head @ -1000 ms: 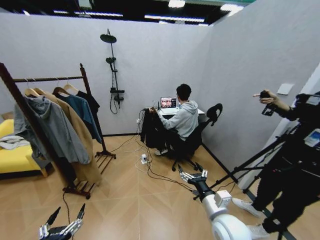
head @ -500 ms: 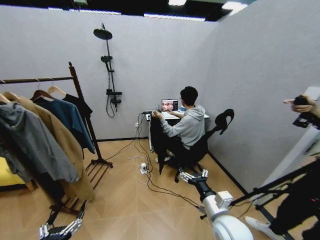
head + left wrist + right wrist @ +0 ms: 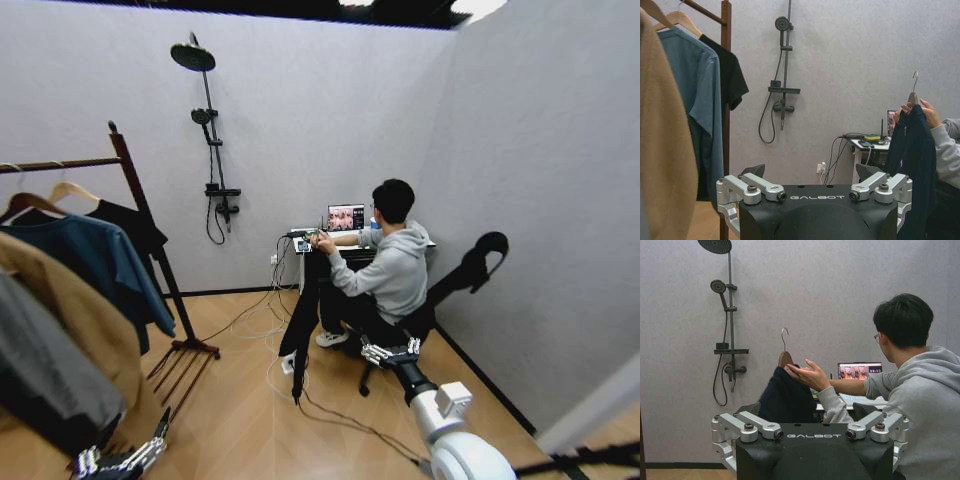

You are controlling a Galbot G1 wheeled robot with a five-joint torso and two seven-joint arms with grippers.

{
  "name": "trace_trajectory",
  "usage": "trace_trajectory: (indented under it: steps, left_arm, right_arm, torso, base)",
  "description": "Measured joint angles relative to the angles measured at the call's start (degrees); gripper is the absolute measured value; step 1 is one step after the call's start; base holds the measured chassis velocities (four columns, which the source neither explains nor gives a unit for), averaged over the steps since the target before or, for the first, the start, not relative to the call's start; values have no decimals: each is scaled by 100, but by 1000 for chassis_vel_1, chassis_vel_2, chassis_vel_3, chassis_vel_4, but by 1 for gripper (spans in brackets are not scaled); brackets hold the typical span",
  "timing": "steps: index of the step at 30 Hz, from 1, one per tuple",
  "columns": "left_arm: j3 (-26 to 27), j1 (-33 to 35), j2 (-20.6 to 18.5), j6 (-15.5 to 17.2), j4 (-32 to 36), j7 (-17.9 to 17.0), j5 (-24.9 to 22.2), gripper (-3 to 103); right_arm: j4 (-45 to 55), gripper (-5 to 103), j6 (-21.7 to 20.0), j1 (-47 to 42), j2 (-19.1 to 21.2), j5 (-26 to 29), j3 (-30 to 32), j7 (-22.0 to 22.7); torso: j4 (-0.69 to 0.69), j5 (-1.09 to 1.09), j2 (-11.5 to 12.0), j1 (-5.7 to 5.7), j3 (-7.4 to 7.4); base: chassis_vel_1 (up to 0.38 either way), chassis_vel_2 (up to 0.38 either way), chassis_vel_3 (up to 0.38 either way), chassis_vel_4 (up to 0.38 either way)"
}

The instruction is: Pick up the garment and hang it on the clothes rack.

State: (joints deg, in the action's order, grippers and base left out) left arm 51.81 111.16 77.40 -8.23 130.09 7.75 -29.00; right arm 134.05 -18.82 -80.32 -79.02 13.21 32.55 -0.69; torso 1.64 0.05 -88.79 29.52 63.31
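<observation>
A seated person's hand (image 3: 322, 240) holds up the garment (image 3: 305, 310), a dark long-sleeved top on a dark hanger, beside a small desk; its hem reaches almost to the floor. The garment (image 3: 785, 397) is straight ahead in the right wrist view, and the garment (image 3: 912, 150) also appears in the left wrist view. The clothes rack (image 3: 140, 215) stands at the left, its rail crowded with coats; the rack's post (image 3: 726, 30) is close by my left arm. My left gripper (image 3: 120, 455) hangs low at the left, open and holding nothing. My right gripper (image 3: 390, 352) is open, well short of the garment.
A teal-blue sweater (image 3: 100, 265), a tan coat (image 3: 60, 310) and a black top on a pale hanger hang on the rack. A black shower-head stand (image 3: 205, 130) is against the back wall. Cables (image 3: 270, 320) trail over the wooden floor. The person's office chair (image 3: 470, 275) is at the right.
The whole head view has swung and closed in on the seated person and the rack, so the camera moved. Both arms keep the same pose. The person still holds the garment up.
</observation>
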Motion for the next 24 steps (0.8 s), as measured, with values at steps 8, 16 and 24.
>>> trace_trajectory:
  steps: [8,16,24]
  left_arm:
    - [0,0,0,0,0,-3,0,100]
    - [0,-1,-1,0,0,-2,0,100]
    - [0,2,0,0,0,-2,0,100]
  right_arm:
    - [-149,100,-5,165,41,-35,-21,40]
    - [-318,100,-169,900,395,512,-78,259]
    - [-1233,100,-370,2828,1155,1609,-485,534]
  torso:
    - [-1,-1,2,4,1]
    - [-1,-2,4,8,2]
    - [0,-4,-4,-8,-3]
  base:
    - [-357,351,356,-357]
    - [-231,224,166,-183]
    - [27,-27,-36,29]
